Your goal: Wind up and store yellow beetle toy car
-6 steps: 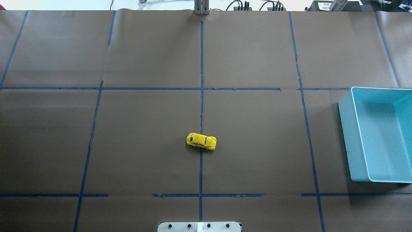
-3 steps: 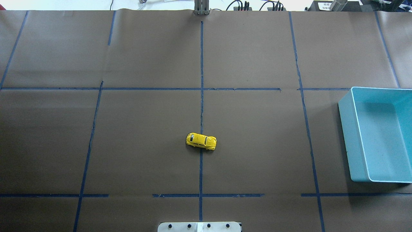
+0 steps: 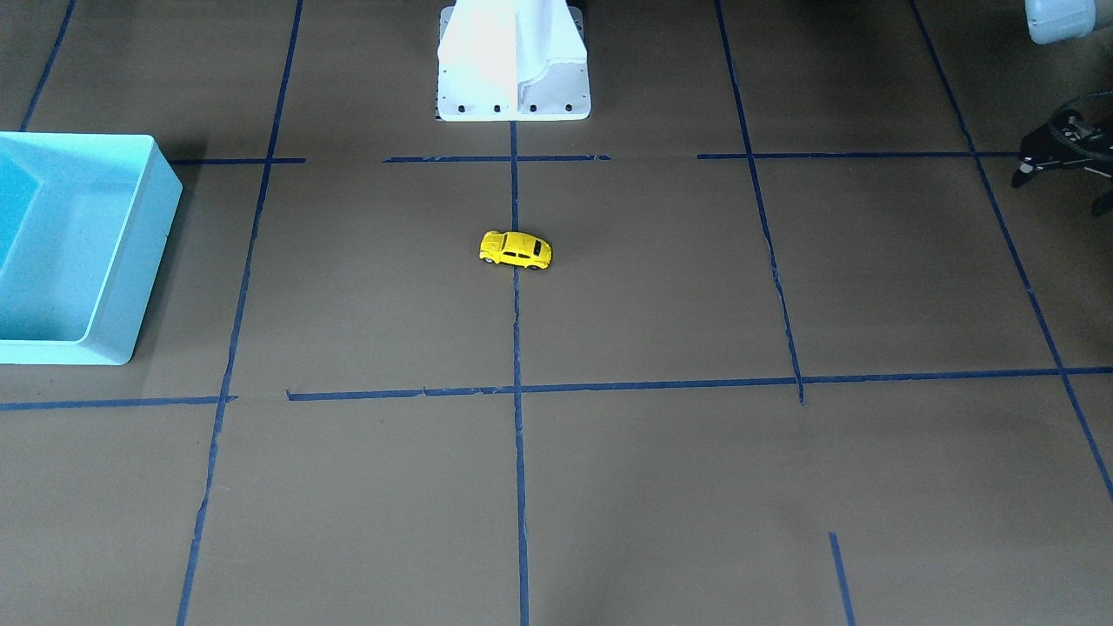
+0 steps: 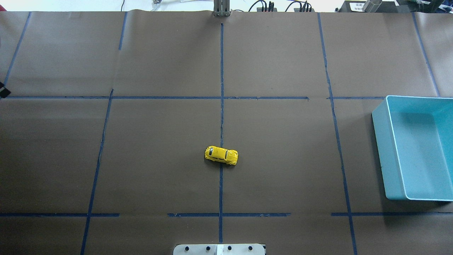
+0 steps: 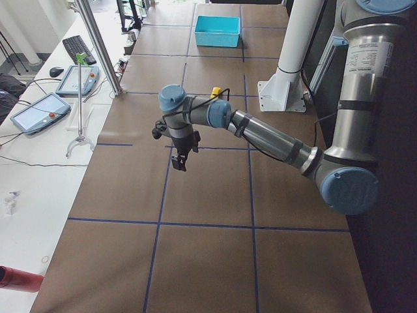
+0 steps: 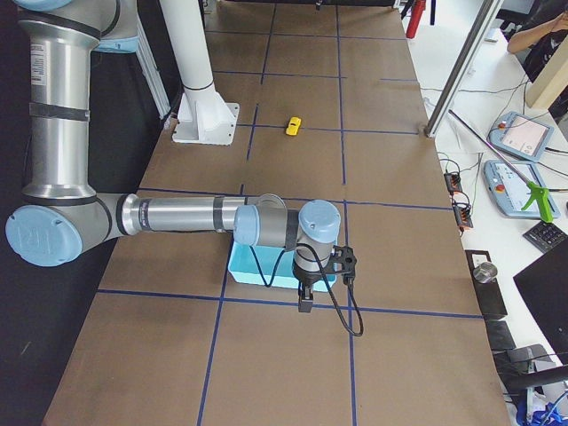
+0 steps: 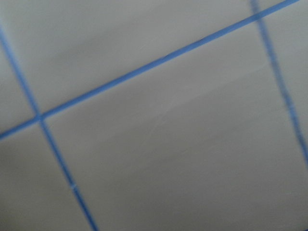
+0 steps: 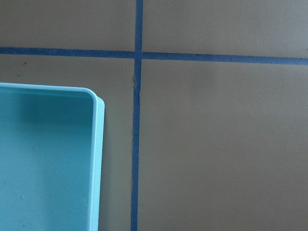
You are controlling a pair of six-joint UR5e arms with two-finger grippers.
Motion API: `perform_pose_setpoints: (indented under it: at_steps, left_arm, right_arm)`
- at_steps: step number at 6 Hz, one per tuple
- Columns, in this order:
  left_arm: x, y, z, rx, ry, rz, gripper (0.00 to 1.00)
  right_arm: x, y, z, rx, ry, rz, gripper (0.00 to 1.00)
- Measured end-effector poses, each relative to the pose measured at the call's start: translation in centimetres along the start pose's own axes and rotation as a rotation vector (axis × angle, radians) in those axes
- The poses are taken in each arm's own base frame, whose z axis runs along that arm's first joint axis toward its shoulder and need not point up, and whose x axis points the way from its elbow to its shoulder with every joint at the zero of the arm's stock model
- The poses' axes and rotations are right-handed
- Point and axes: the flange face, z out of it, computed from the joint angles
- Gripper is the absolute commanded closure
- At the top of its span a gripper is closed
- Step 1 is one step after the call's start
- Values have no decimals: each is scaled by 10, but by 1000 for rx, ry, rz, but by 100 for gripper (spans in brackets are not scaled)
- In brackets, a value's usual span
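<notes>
At the left we see the left end effector [image 5: 178, 162] hanging above the brown table [image 4: 159, 141], well apart from the car; we cannot tell whether it is open or closed. The yellow toy car [image 4: 221, 155] stands on its wheels mid-table, across the centre tape line [image 4: 222, 88]. At the right sits a turquoise bin [image 4: 380, 148], with the right end effector [image 6: 303, 302] above its edge; we cannot tell that one's state either.

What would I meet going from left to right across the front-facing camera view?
teal bin → yellow beetle toy car → left claw, at the right edge
</notes>
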Motion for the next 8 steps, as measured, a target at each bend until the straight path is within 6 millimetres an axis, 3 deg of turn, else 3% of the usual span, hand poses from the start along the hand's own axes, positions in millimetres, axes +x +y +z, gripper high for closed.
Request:
perform_pose_setpoints:
  at_steps: [1, 3, 4, 6, 8]
  left_arm:
    - [56, -43, -1, 7, -29, 125, 0]
    - [163, -94, 9, 27, -19, 333, 0]
    - [213, -108, 17, 39, 7, 425, 0]
    - [322, -121, 53, 111, -3, 813, 0]
    - [401, -149, 87, 142, -42, 1063, 0]
  right_arm:
    - [0, 0, 1, -1, 0, 1, 0]
    - [2, 1, 2, -5, 1, 4, 0]
    - [2, 2, 3, -7, 1, 5, 0]
    - [3, 2, 3, -8, 0, 6, 0]
    - [2, 2, 4, -9, 0, 7, 0]
